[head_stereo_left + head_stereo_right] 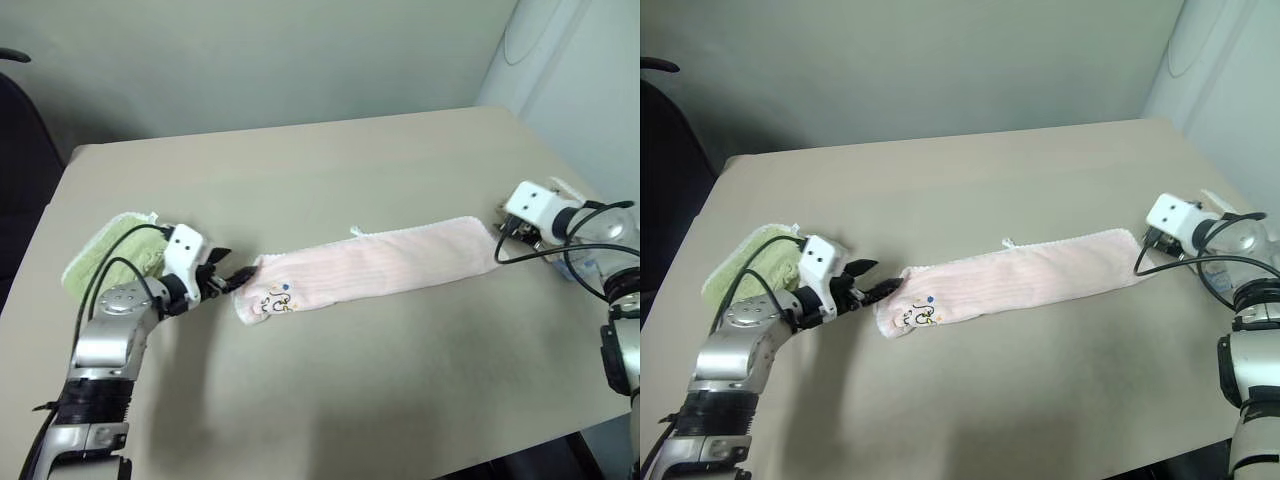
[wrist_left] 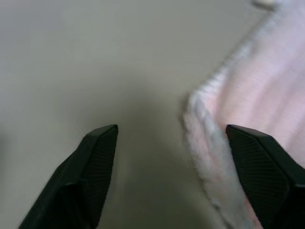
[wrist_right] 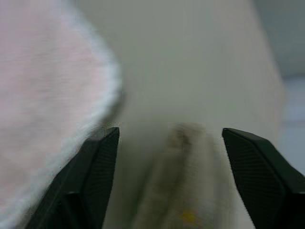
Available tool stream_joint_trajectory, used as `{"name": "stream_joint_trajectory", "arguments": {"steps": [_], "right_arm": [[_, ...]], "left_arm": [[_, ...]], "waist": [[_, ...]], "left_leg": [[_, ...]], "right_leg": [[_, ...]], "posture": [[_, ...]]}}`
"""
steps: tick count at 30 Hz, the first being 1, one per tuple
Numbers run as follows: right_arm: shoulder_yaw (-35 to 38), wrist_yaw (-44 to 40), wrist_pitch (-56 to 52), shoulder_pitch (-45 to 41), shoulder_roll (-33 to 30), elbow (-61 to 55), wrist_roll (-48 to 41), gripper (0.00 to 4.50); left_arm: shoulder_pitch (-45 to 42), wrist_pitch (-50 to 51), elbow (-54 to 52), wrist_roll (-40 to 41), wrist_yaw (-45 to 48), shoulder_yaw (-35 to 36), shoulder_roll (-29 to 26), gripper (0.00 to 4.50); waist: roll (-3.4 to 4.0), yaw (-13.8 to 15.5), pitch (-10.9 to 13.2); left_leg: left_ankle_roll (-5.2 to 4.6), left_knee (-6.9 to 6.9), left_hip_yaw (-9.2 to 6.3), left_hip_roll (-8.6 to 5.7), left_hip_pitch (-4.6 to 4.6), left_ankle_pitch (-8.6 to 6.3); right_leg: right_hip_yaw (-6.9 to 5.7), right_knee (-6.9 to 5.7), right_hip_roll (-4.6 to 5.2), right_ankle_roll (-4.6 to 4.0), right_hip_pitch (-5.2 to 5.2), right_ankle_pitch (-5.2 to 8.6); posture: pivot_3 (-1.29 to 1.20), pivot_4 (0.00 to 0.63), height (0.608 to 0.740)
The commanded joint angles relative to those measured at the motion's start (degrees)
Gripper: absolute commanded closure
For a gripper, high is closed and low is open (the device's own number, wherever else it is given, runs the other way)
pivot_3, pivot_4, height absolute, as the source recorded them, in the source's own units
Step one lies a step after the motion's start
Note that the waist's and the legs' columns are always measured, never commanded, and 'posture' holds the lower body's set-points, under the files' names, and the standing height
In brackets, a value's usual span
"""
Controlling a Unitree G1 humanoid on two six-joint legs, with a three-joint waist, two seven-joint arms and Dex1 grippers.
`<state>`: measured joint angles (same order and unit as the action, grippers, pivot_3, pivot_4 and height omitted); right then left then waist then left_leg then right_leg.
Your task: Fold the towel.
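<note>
At the left edge of the beige table (image 1: 330,400) lies a light green folded towel (image 1: 105,252), partly behind the left arm. Just to its right, the left gripper (image 1: 872,279) sits low over the tabletop, pointing toward the near end of the towel (image 1: 375,265). Its two black fingers (image 2: 93,167) stand wide apart with nothing between them; in the left wrist view one fingertip is over bare table and the other lies over the towel's fuzzy white-edged border, with no cloth pinched.

Across the middle of the table the pale pink towel stretches as a long narrow band, lying flat and slanting from the left gripper up toward the right one. Its left end is rounded and bears a small embroidered mark (image 1: 921,313) with dark and coloured stitching. A small white loop (image 1: 355,231) sticks out from the far long edge, about midway along.

At the towel's right end, the right gripper (image 3: 167,167) sits near the table's right edge, aimed left and down. Its jaws are also spread wide and hold nothing. In the right wrist view one finger (image 3: 95,171) is beside the pink towel's end, and a beige folded cloth (image 3: 190,191) lies on the table between and beyond the fingers. Beyond the table is a plain pale wall (image 1: 250,50).
</note>
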<state>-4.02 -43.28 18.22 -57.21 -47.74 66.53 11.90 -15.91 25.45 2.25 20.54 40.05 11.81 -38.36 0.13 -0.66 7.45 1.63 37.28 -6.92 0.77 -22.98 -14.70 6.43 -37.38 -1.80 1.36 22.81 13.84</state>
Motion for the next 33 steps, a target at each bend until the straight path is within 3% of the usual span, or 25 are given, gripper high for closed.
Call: {"name": "stream_joint_trajectory", "arguments": {"steps": [1,4,8,15,23,33], "right_arm": [[10.5,-10.7,-19.9,5.7,-0.8,-11.5,-15.4,0.66],[17.8,-12.8,-45.1,14.6,0.1,-29.4,-27.4,0.02],[27.7,-4.4,-69.8,20.8,3.0,-42.7,-38.1,0.02],[43.0,9.9,-92.4,27.7,10.2,-54.4,-47.0,0.02],[46.8,17.7,-95.9,27.2,17.2,-53.2,-48.4,0.02],[41.4,19.2,-81.5,16.7,19.6,-33.6,-44.5,0.02]], "left_arm": [[3.9,-0.9,-8.8,2.1,0.1,4.1,-0.9,0.6],[7.5,-0.3,-15.6,4.8,3.1,4.3,-1.4,0.59],[9.5,0.5,-20.8,6.6,6.7,1.8,-2.6,0.59],[9.7,0.3,-25.0,5.7,9.0,-4.3,-3.1,0.59],[8.3,1.0,-27.3,5.9,8.0,-8.5,-0.8,0.59],[7.3,0.6,-28.2,4.4,7.1,-11.6,0.5,0.59]], "waist": [[-0.06,0.1,0.0],[-0.08,0.4,0.0],[-0.06,0.5,0.0],[-0.07,0.5,0.0],[-0.08,0.3,0.0],[-0.33,-1.2,-0.2]], "left_leg": [[0.11,-0.04,0.01,0.0,0.0,0.06],[0.65,-0.17,0.05,0.0,0.01,0.37],[0.75,-0.19,0.09,-0.01,-0.01,0.43],[0.07,-0.06,-0.02,-0.03,0.19,0.18],[0.03,0.01,-0.02,-0.06,0.21,0.18],[-0.07,0.03,-0.01,-0.11,0.8,0.13]], "right_leg": [[0.0,0.04,0.0,0.0,-0.01,0.0],[-0.01,0.25,-0.01,-0.06,-0.07,0.04],[0.03,0.28,-0.04,-0.06,-0.02,0.05],[0.0,-0.04,-0.06,-0.05,-0.12,0.04],[0.02,-0.13,-0.06,-0.01,-0.1,0.02],[0.25,-0.19,-0.09,0.07,-0.5,-0.03]], "posture": [[0.0,0.15,0.74],[0.0,0.15,0.74],[0.0,0.15,0.74],[0.0,0.15,0.74],[0.0,0.15,0.74],[0.0,0.15,0.74]]}}
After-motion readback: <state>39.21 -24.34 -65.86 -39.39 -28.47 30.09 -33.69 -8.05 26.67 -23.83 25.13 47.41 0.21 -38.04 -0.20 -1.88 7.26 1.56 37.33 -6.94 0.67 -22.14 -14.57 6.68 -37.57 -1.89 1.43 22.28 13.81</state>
